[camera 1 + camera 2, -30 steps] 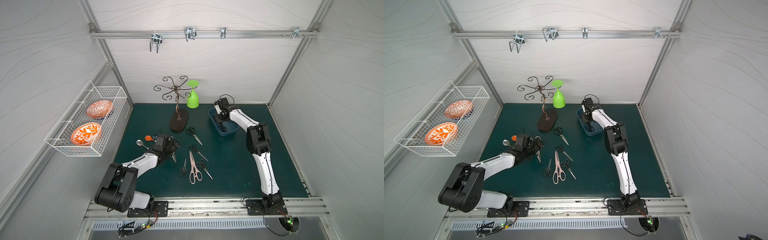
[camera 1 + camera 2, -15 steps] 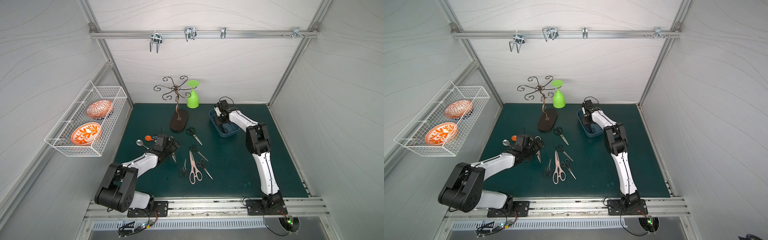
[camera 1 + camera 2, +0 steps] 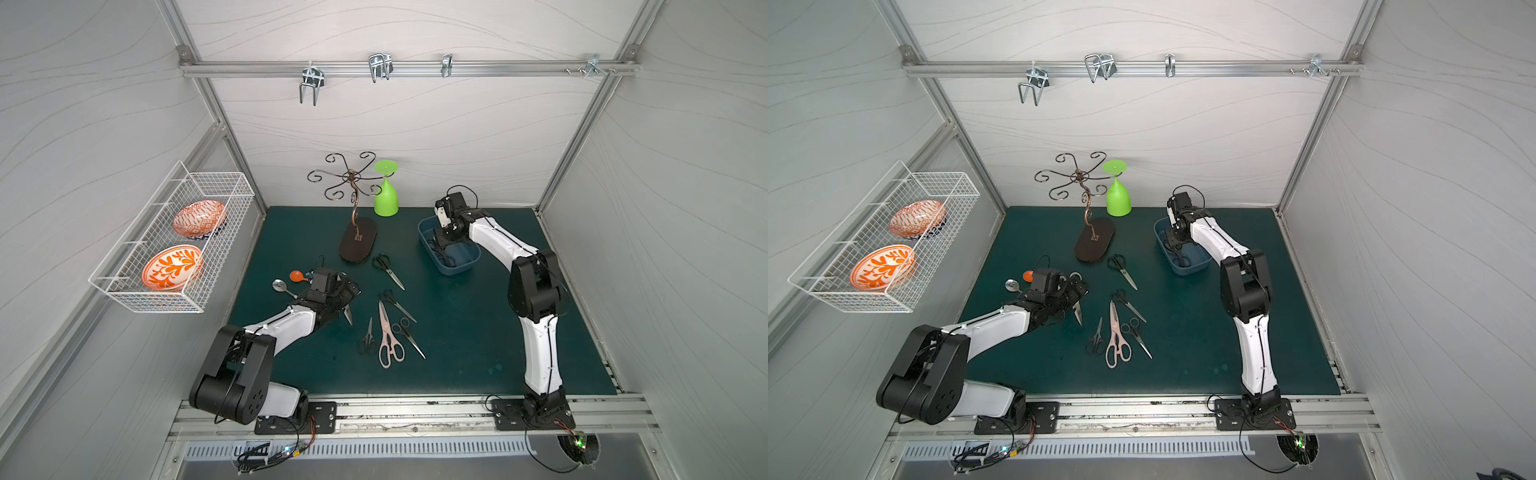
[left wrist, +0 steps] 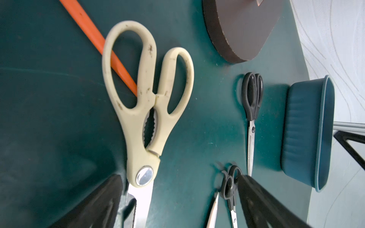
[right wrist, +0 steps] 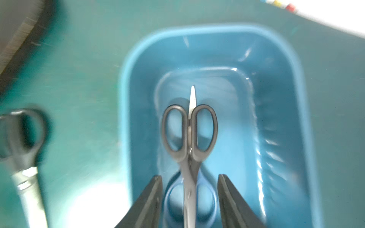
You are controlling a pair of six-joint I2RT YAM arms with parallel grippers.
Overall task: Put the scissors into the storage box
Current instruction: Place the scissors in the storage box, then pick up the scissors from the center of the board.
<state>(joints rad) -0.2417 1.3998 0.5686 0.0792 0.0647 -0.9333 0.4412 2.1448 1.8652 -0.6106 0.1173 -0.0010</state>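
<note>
Black scissors (image 5: pixel 190 134) sit in the storage box (image 5: pixel 280 88), loose within the half-open right gripper (image 5: pixel 189 176).

Storage box (image 5: pixel 286 110): blue tub on the green tabletop (image 5: pixel 79 79); picture blurred.
Black-handled scissors (image 5: pixel 189 150): within the box's outline, blades between the pincer fingers.
Blue-handled scissors (image 5: pixel 167 199): in the box, beneath the black pair.
Right pincer (image 5: pixel 189 175): fingers apart, a gap either side of the blades.
Second black-handled pair (image 5: pixel 23 142): on the tabletop, outside the box.

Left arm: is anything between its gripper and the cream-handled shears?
Nothing visible does. The cream-handled shears have their blades between the fingers of the open left gripper. An orange stick lies only under one handle loop.
</note>
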